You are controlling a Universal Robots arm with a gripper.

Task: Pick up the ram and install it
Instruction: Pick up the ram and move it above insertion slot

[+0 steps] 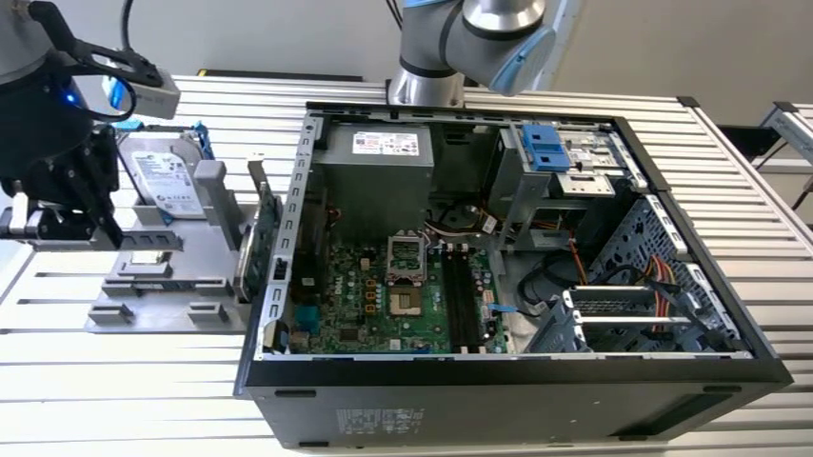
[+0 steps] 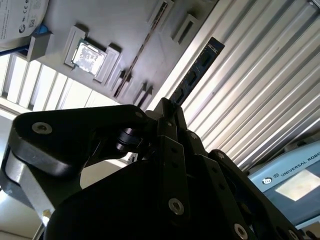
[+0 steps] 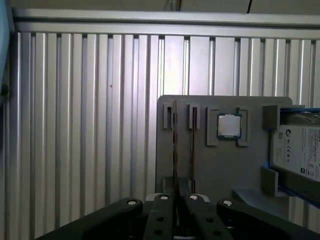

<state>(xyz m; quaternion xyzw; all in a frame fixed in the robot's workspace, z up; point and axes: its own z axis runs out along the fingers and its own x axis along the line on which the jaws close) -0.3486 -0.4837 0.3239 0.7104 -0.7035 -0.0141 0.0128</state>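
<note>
Dark slim ram stick (image 2: 199,70) clamped in the black claw (image 2: 167,106) above the grey tray (image 3: 215,170) edge — picked, not yet installed.

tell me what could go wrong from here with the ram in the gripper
1. The gripper pinches the ram with much of the stick jutting past it, so the stick might pivot or slip.
2. The memory slots are narrow and sit close beside a blue cable. A tilted stick could miss its slot or snag the cable.
</note>
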